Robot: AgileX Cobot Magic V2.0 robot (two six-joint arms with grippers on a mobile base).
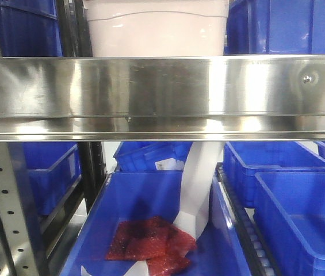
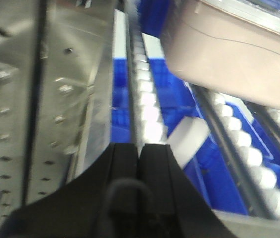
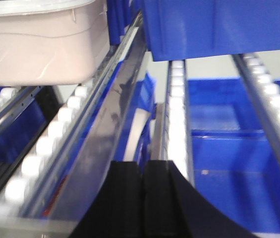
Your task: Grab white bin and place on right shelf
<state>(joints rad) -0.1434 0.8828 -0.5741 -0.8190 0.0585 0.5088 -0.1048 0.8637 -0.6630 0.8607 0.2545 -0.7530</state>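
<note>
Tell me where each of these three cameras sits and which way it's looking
Front: level with the steel shelf rail, facing into the rack; no robot parts show.
Left wrist: behind the closed left gripper, looking along the roller tracks.
Right wrist: behind the closed right gripper, looking along the rollers toward a blue crate.
All three views show the white bin.

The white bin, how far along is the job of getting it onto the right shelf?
Apparently not begun: the white bin rests on the rollers of the middle lane. In hand: nothing; the left gripper and right gripper are shut and empty. Left: grasping the white bin, moving it and placing it on the right shelf.
</note>
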